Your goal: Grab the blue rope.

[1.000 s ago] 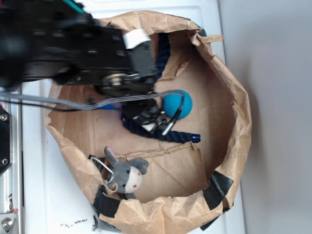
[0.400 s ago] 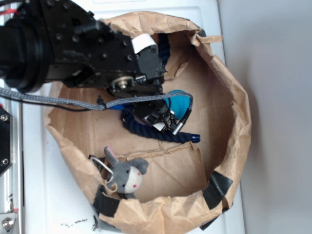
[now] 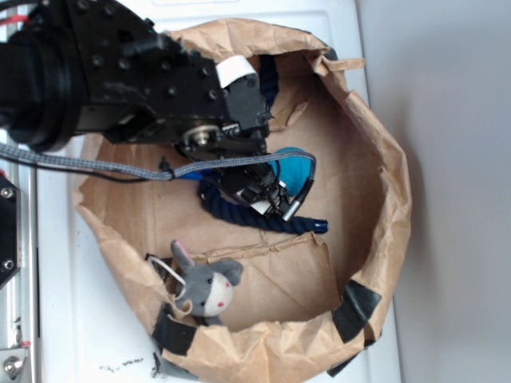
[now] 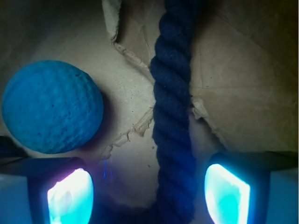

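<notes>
The blue rope (image 4: 173,116) is thick, dark navy and twisted, and runs top to bottom through the wrist view. It lies on the brown paper floor between my two glowing fingertips (image 4: 226,193), nearer the right one, with gaps on both sides. My gripper (image 4: 148,196) stands open astride it. From the exterior camera the rope (image 3: 239,217) curves under my gripper (image 3: 267,195), its brighter blue tip (image 3: 319,227) pointing right. Another stretch of rope (image 3: 269,80) climbs the bag's far wall.
A teal ball (image 4: 51,106) sits just left of the rope, close to my left finger; the arm partly hides the ball (image 3: 294,169) in the exterior view. A grey stuffed mouse (image 3: 207,286) lies near the front wall of the rolled-down paper bag (image 3: 383,159).
Over the last second my arm swung down and right over the ball, bringing the gripper lower onto the rope. Nothing differs between the last two frames.
</notes>
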Motion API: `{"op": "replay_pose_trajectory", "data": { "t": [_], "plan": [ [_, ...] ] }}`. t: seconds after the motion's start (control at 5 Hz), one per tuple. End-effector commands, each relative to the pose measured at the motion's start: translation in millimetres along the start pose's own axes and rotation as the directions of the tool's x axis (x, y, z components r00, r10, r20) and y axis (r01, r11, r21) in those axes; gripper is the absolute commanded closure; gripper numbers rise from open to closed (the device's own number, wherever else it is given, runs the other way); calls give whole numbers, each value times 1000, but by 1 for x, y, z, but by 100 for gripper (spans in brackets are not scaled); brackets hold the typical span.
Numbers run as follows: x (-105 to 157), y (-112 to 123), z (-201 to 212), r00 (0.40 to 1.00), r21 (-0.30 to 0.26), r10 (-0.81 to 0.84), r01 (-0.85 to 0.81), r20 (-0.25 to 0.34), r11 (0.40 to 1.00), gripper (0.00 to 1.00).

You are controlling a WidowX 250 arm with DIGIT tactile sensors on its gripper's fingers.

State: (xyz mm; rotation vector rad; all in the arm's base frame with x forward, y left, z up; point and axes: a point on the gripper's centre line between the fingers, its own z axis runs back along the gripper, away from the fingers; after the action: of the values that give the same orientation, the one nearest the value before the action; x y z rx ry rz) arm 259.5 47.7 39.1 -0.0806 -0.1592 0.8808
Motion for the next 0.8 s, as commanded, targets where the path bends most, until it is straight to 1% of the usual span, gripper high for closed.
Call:
{"op": "replay_pose_trajectory", "data": {
  "t": [0.0, 0.2, 0.4, 0.6],
  "plan": [
    [22, -2, -23, 994, 44, 82, -85, 73, 995, 0],
    [18, -1, -26, 995, 35, 81, -84, 63, 996, 100],
    [17, -1, -19, 995, 22, 79, -80, 59, 997, 100],
    [16, -5, -22, 993, 20, 80, -82, 85, 996, 100]
  ]
}}
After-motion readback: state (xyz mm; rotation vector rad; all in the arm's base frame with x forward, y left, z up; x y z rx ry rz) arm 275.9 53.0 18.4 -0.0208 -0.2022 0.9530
